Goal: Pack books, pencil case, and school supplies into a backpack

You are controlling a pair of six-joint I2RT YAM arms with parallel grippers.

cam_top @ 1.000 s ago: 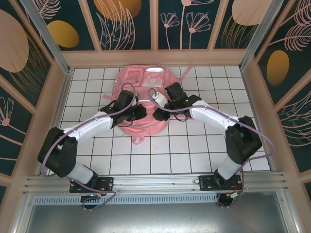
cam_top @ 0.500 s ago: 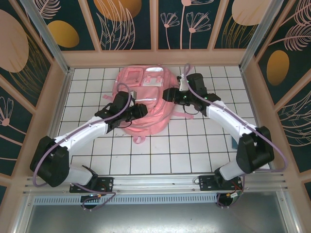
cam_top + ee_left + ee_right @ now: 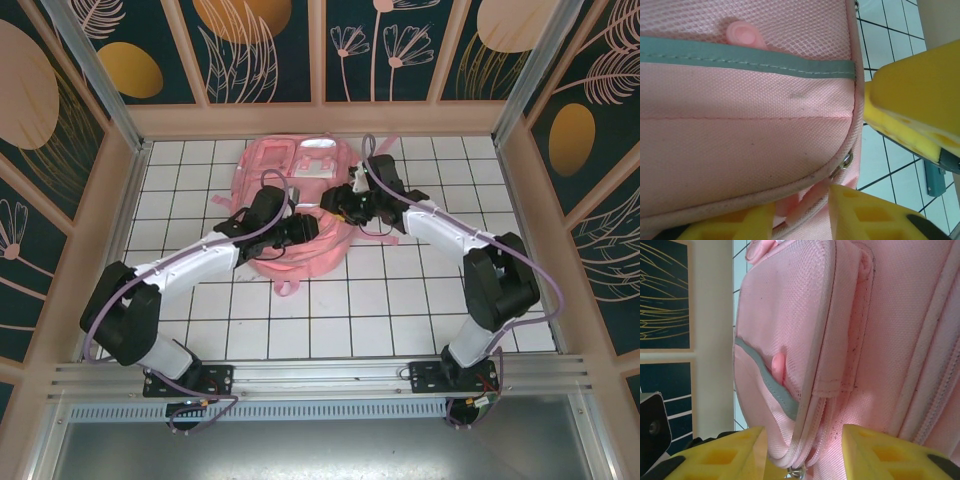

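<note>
The pink backpack (image 3: 300, 165) lies flat at the back middle of the tiled table. My left gripper (image 3: 300, 228) rests on its lower front. In the left wrist view its jaws (image 3: 802, 215) are closing on the pink zipper pull (image 3: 812, 197), just below the metal slider ring (image 3: 846, 161). My right gripper (image 3: 338, 203) sits at the bag's right side. It stands open (image 3: 804, 460) astride the front pocket's zipper seam (image 3: 812, 405). One of its yellow fingers (image 3: 910, 110) shows beside the bag. The books and the pencil case are out of view.
A grey reflective strip (image 3: 740, 56) crosses the mesh front pocket. Pink straps (image 3: 385, 232) trail off the bag's right side and a loop (image 3: 285, 288) lies at its near end. The white tiled table (image 3: 330, 320) is ringed by wooden walls (image 3: 110, 230).
My right arm swung out to the right, then came back to the bag's right side. My left gripper shifted slightly right along the bag's front.
</note>
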